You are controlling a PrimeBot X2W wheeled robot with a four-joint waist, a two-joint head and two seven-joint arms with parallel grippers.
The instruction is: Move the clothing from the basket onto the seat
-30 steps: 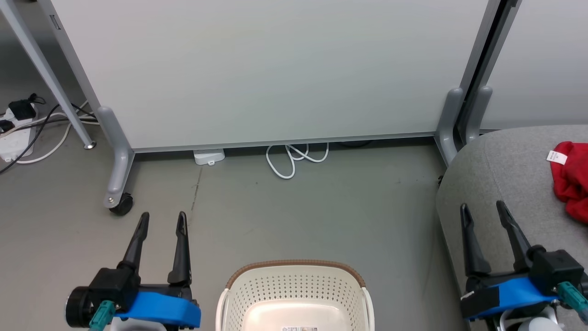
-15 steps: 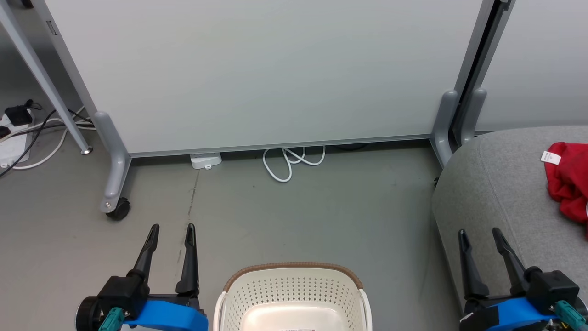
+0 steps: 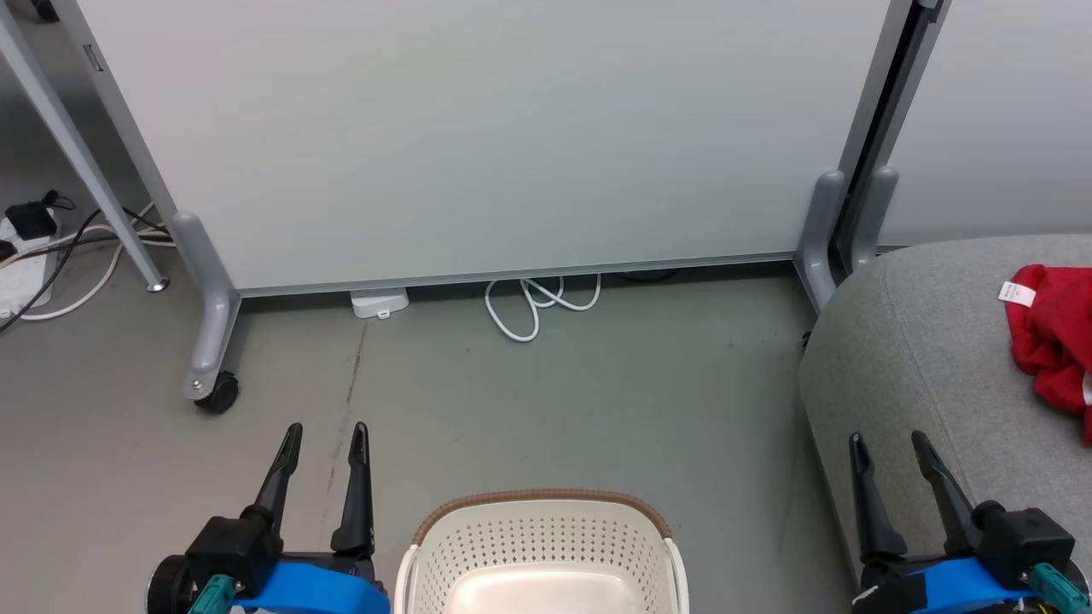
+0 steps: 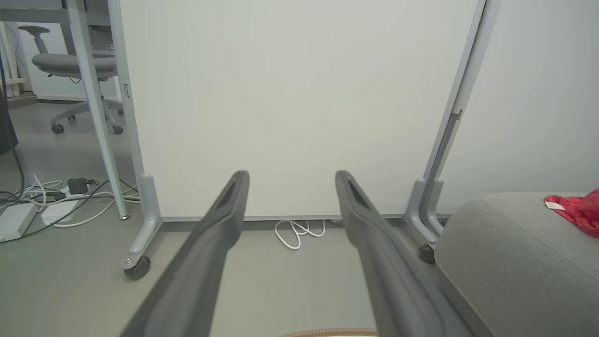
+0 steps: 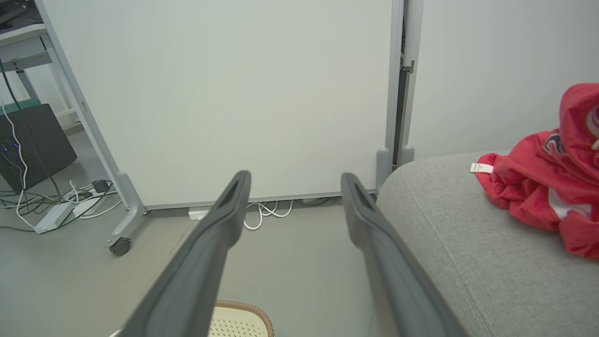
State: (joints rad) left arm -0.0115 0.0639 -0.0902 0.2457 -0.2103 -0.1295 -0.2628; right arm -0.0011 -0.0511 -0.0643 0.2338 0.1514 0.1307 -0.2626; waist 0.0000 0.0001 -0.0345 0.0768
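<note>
The cream-white basket (image 3: 546, 537) with its brown rim sits on the floor at the bottom middle of the head view; the part of its inside that shows holds no fabric. The red clothing (image 3: 1051, 350) with a white tag lies on the grey seat (image 3: 921, 358) at the right, and appears as a crumpled heap (image 5: 547, 187) in the right wrist view. My left gripper (image 3: 328, 433) is open over the floor left of the basket. Over the seat's front corner my right gripper (image 3: 885, 442) is open too. Both grip nothing.
Pale grey partition panels (image 3: 478, 136) on castor feet (image 3: 213, 392) stand straight ahead. A white cable (image 3: 533, 303) loops at the panel's foot. Power strips and cables (image 3: 34, 247) lie at the far left. An office chair (image 4: 70, 65) stands beyond the left panel.
The whole head picture has shifted a little, so the camera has moved. Both grippers sit lower in the view than before, still open and empty. The clothing on the seat has not moved.
</note>
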